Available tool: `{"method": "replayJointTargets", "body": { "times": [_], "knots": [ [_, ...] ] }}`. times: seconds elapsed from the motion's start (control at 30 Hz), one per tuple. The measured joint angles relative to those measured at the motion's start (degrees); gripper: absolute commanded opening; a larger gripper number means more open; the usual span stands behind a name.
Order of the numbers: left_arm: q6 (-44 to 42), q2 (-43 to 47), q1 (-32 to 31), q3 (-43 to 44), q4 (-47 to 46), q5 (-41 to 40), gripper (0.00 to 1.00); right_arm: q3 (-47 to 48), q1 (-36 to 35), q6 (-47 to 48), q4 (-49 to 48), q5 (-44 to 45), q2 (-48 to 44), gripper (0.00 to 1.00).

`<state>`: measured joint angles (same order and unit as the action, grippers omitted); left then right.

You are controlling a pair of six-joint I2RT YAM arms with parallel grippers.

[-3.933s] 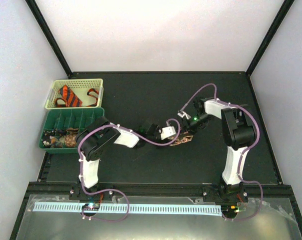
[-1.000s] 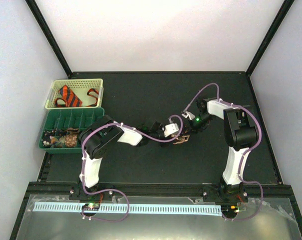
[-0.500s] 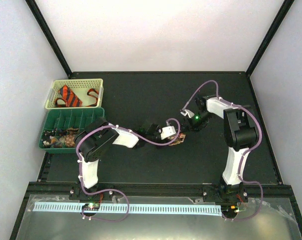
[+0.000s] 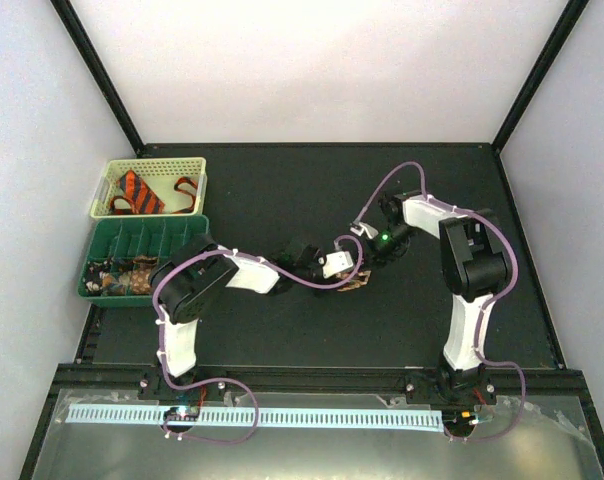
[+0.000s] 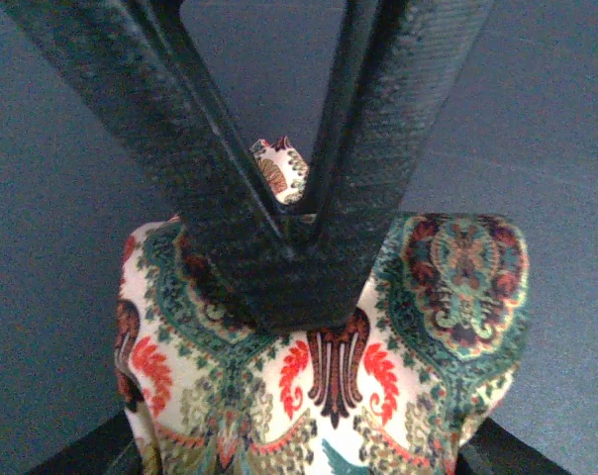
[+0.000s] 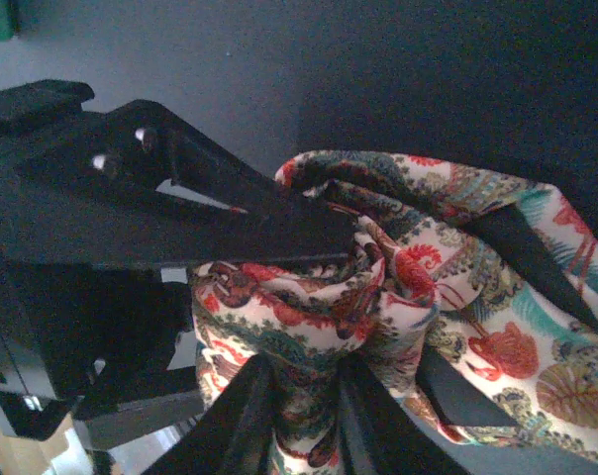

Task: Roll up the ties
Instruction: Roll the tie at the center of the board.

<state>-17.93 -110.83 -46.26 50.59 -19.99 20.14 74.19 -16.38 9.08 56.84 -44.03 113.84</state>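
Observation:
A paisley tie [image 4: 360, 284] in white, green and red lies bunched at the table's middle, held from both sides. My left gripper [image 4: 350, 277] is shut on it; in the left wrist view the right gripper's fingers [image 5: 378, 148] meet in a V on top of the tie [image 5: 408, 346]. My right gripper [image 4: 369, 264] is shut on the twisted bunch [image 6: 309, 317]; in the right wrist view the gripper [image 6: 309, 426] has fabric between its fingers [image 6: 245, 421]. An orange black-striped tie [image 4: 140, 190] lies in the cream basket [image 4: 152, 164].
A green divided tray [image 4: 152, 237] left of the arms holds speckled coils [image 4: 122, 280] in its near compartments. The cream basket stands just behind it. The left gripper's black body [image 6: 131, 218] fills the left of the right wrist view. Purple cables [image 4: 402, 178] loop over both arms.
The right wrist has swung a little up and to the left over the tie. The left gripper and the bunched tie have shifted slightly left. Both grippers stay on the tie.

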Motion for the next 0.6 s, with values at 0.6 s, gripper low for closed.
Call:
{"method": "replayJointTargets", "body": {
  "times": [0.6],
  "knots": [
    [4.04,-3.87,0.0,4.72,-0.57,3.41,0.43,-0.7,2.25,1.38,-0.31,2.16,0.35,0.21]
  ]
}}
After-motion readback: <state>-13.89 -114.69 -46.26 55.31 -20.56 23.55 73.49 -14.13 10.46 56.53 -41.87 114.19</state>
